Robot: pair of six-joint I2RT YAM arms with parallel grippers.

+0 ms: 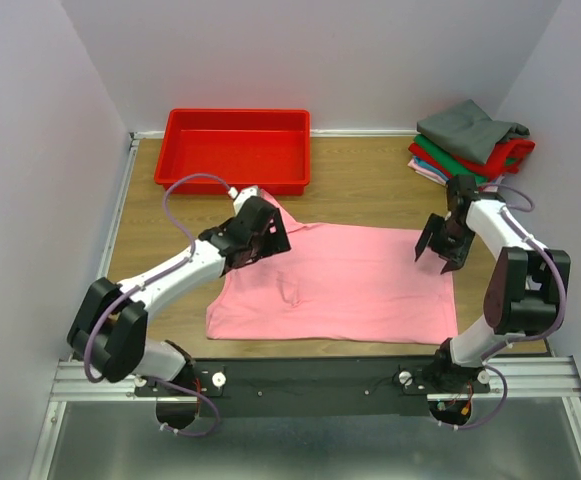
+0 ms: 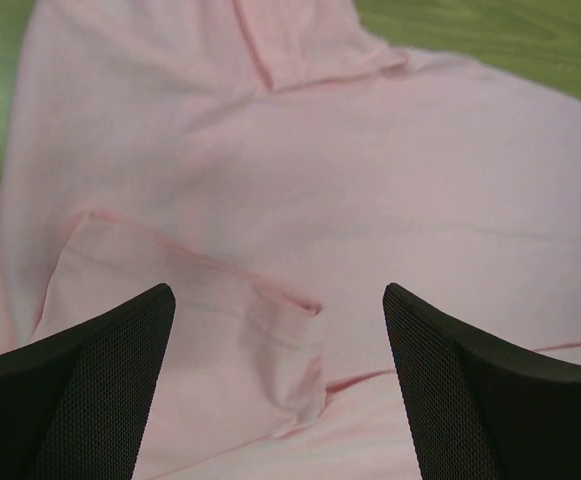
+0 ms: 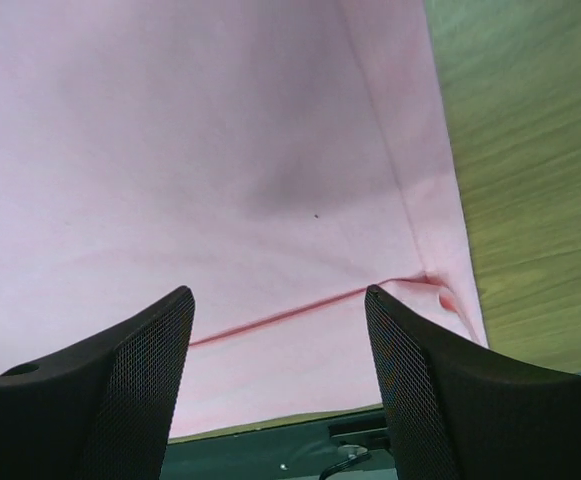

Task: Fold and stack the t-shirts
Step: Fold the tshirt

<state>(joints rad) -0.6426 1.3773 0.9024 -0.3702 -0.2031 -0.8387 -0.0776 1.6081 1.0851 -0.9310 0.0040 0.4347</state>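
Beneath the left end effector (image 2: 278,292) lies the pink t-shirt (image 1: 350,285).

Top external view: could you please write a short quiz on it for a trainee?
1. True or false: the pink shirt lies outside the tray.
2. Which colour tops the stack? A grey, B green, C red.
3. Fill in: the left gripper and right gripper hover over the pink shirt with jaws ____.

Key: 1 true; 2 A; 3 open.
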